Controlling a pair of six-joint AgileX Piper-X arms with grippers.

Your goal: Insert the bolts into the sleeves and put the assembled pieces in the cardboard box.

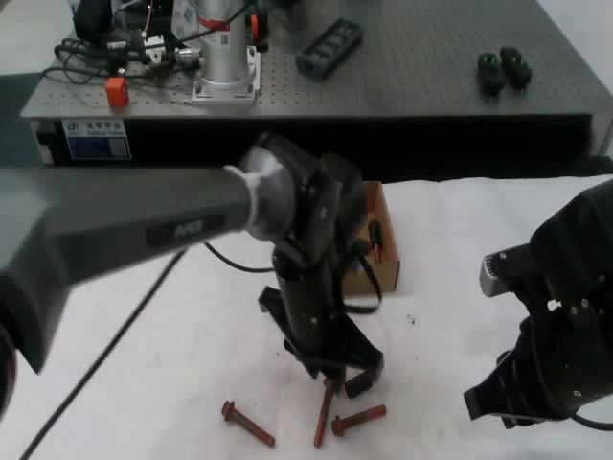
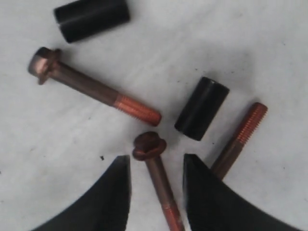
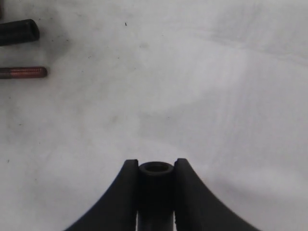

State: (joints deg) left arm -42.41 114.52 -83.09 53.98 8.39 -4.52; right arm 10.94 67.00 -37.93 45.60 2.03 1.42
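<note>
I count three bolts. The long bolt [image 2: 91, 86], the middle bolt [image 2: 161, 185] and the side bolt [image 2: 240, 139] all lie flat on the white cloth [image 1: 460, 249]. They are brown, with reddish screw ends.

I count three sleeves too, and they are short black tubes. The first sleeve [image 2: 91, 18] and the second sleeve [image 2: 201, 108] lie on the cloth near the bolts. The third sleeve [image 3: 156, 183] is in my right pincer [image 3: 156, 166], squeezed tight between both fingers, with its round hole showing.

My left pincer [image 2: 157, 161] points down over the bolts. Its fingers are apart, one on each side of the middle bolt, with a little gap on both sides. My left arm reaches out over the middle of the cloth. My right arm sits low at the right side, well apart from the bolts.

There is one cardboard box [image 1: 387, 259] — it sits just behind my left arm.
</note>
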